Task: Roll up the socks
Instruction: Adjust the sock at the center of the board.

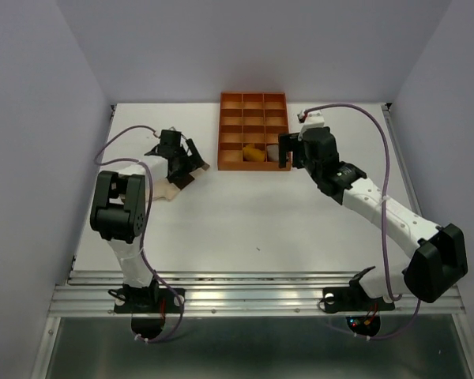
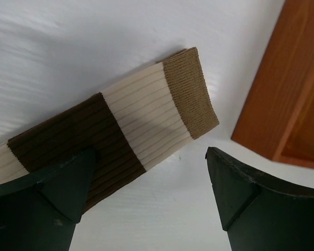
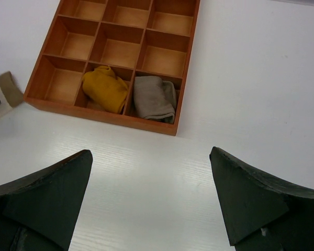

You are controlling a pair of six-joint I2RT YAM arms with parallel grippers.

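As it lies, sock (image 2: 120,125) (flat, diagonal) points toward tray (image 2: 282,73).

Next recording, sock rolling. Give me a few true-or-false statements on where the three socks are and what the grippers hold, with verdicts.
1. The mustard sock sits bunched in a compartment of the orange tray. True.
2. The colour-blocked sock is rolled up inside the tray. False: it lies flat and unrolled on the table, beside the tray.
3. The left gripper and the right gripper both stand open, holding nothing. True.
4. The taupe sock lies on the table in front of the tray. False: it is in the compartment next to the mustard sock, in the same row.
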